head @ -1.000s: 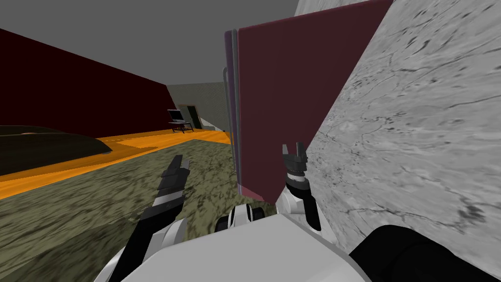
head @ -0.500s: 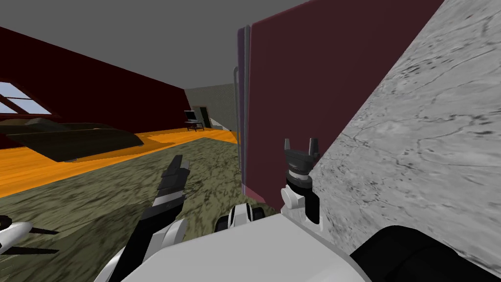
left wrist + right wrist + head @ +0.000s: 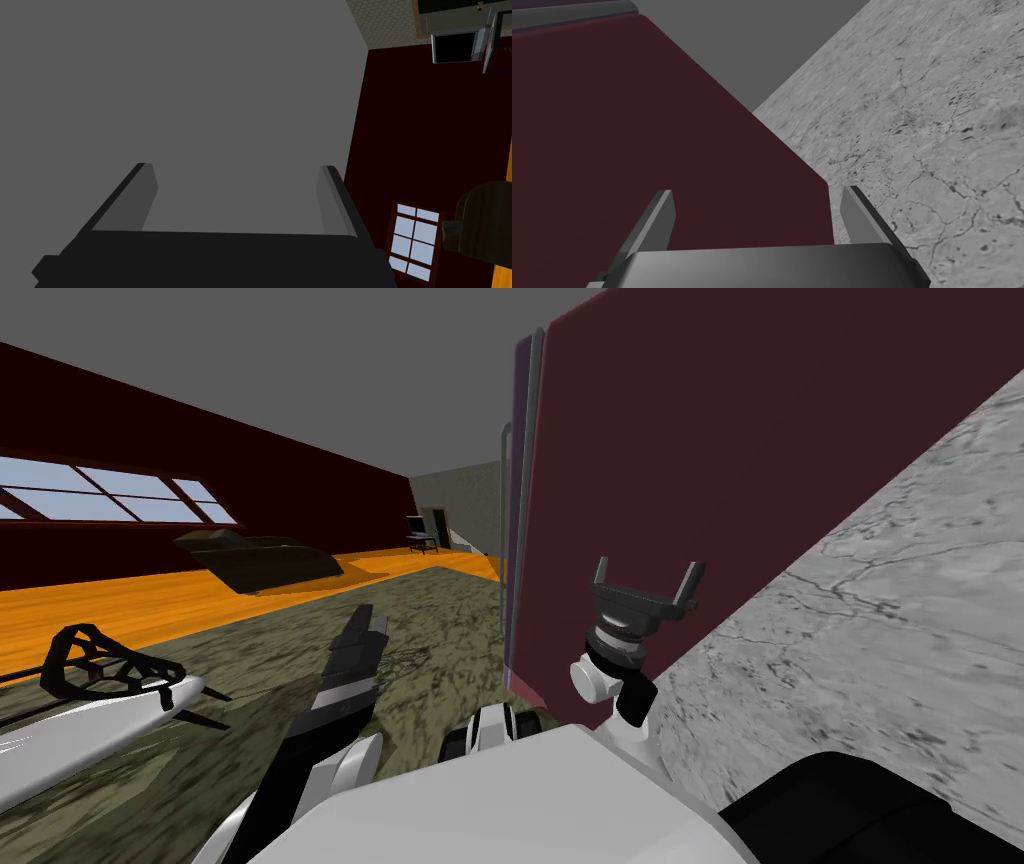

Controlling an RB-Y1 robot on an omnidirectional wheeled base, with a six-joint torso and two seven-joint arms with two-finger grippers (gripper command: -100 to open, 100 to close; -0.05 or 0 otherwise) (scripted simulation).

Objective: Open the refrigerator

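SIDE-ON: The tall maroon refrigerator [image 3: 720, 468] stands against a grey marbled wall [image 3: 880, 638], its slim handle [image 3: 503, 488] on the far front edge. The robot likely needs to come round to that handle. The right gripper [image 3: 646, 575] hovers beside the side panel, fingers [image 3: 662, 215] spread wide, touching nothing. The left gripper [image 3: 235, 170] gapes too, empty.

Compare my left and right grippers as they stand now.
The left gripper hangs over the mottled green carpet, apart from the refrigerator; the right gripper is up close to its dark red side, by the grey marbled surface. In the head view the left gripper shows side-on, the right gripper face-on. Both are open and empty.
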